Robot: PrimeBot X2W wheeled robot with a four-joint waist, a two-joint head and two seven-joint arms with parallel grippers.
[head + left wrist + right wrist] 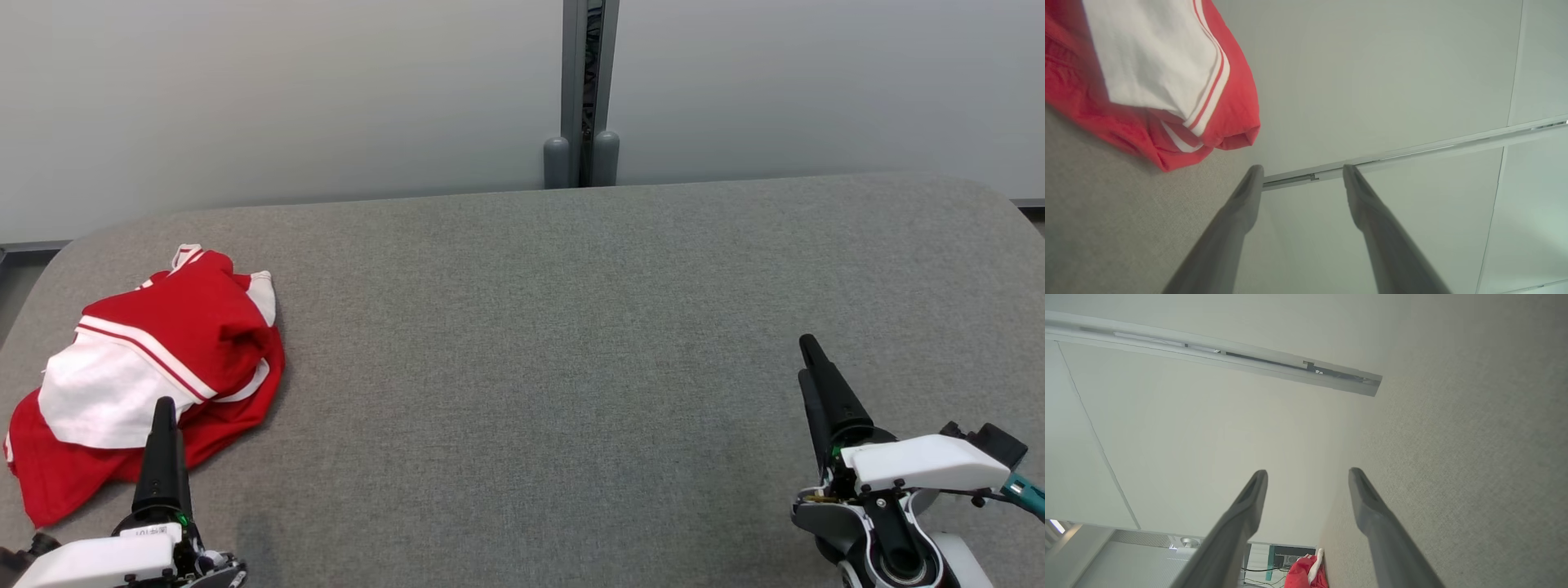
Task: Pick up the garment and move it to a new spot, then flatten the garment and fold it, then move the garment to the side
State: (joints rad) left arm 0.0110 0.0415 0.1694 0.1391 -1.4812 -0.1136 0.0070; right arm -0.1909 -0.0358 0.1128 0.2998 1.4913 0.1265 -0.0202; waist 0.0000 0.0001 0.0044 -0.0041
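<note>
A red and white garment [155,367] lies crumpled at the left end of the grey fabric table [539,343]. My left gripper [163,408] hangs over the garment's near edge, and in the left wrist view its two fingers [1300,171] stand apart, open and holding nothing, with the garment [1159,81] up to their left. My right gripper [810,359] is at the lower right, far from the garment. Its fingers [1306,473] are spread open in the right wrist view, where the garment [1306,573] shows small at the bottom edge.
A pale partition wall [286,98] stands behind the table, with a grey post [584,90] at its middle. The table's rounded far left corner and left edge are close to the garment.
</note>
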